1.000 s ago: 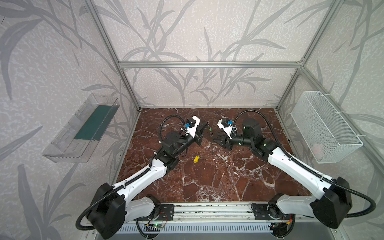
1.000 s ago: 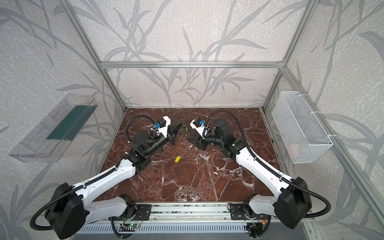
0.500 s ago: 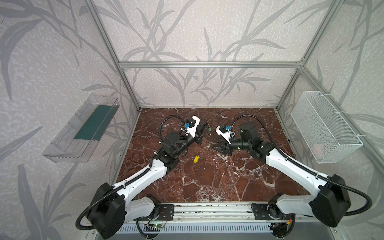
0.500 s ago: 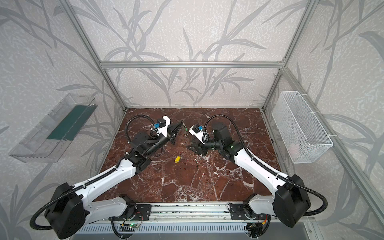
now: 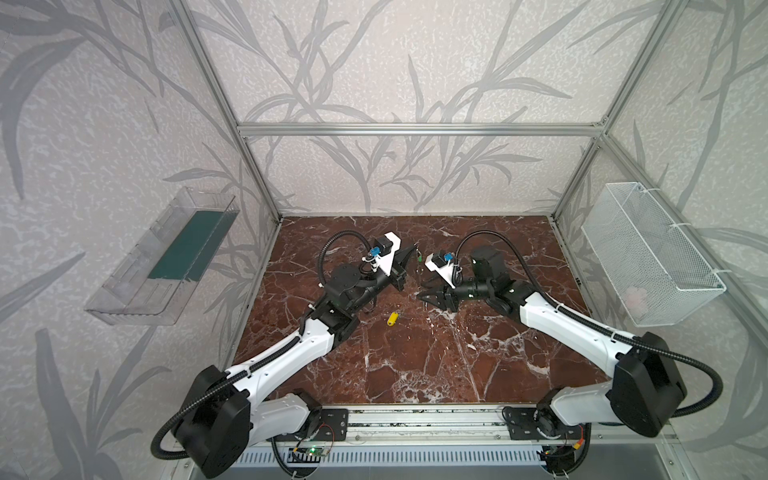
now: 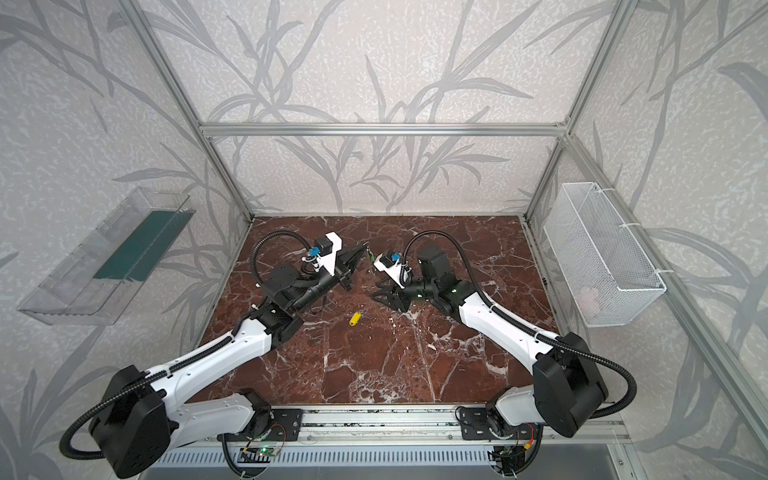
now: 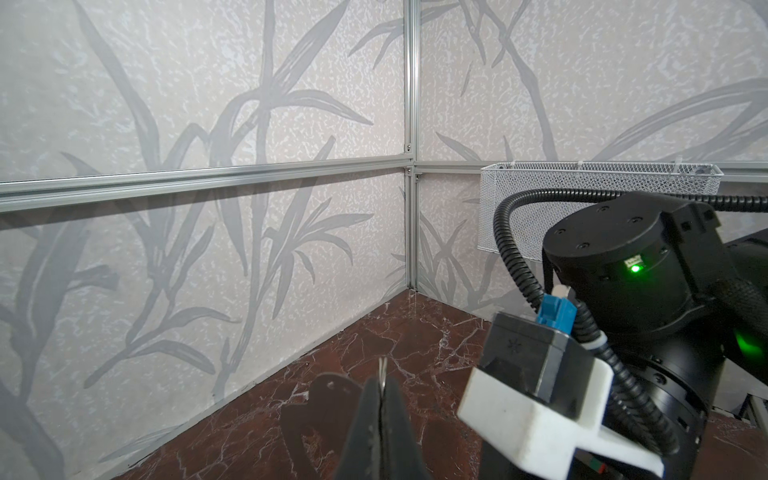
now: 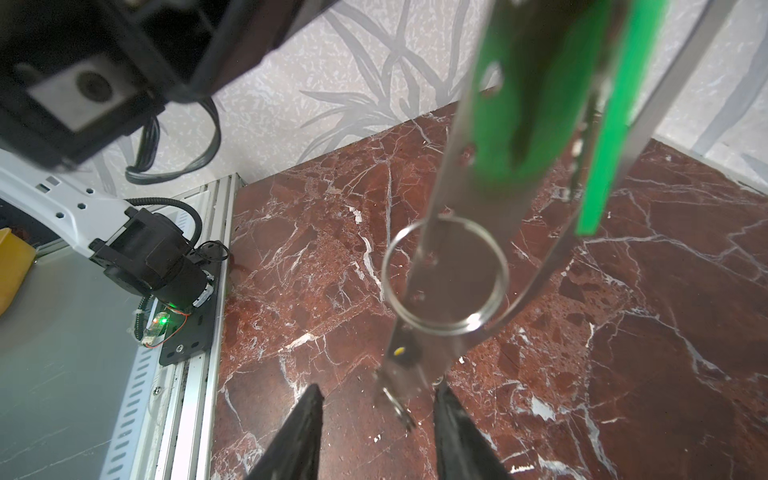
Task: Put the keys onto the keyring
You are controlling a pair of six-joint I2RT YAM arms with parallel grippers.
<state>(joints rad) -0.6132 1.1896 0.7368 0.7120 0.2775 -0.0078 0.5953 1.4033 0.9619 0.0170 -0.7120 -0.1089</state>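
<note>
Clamping the keyring (image 8: 457,178) by its upper end, the left gripper (image 7: 380,399) is closed tight, with a thin sliver of metal showing between its fingers. The plate hangs edge-down, clear of the table (image 5: 415,365). The right gripper (image 8: 378,395) stands open, its jaws either side of the plate's lower tip and apparently not touching it.

A green key (image 8: 540,104) hangs against the plate; whether it is threaded on I cannot tell. A wire ring (image 8: 440,330) hangs on the plate lower down. The yellow key (image 5: 392,318) lies loose on the table between the arms.

The plate is probably stiff, thin and slick, so it could swivel in a pinch. A hold on its flat faces near one end looks safest. The keys look light, hard and small, best pinched across their flat sides with the eye left free.

The marble top is smooth and glossy, so the yellow key may skid when nudged. Room is ample: the walls, basket (image 5: 648,257) and tray (image 5: 166,266) stand well apart from the work.
</note>
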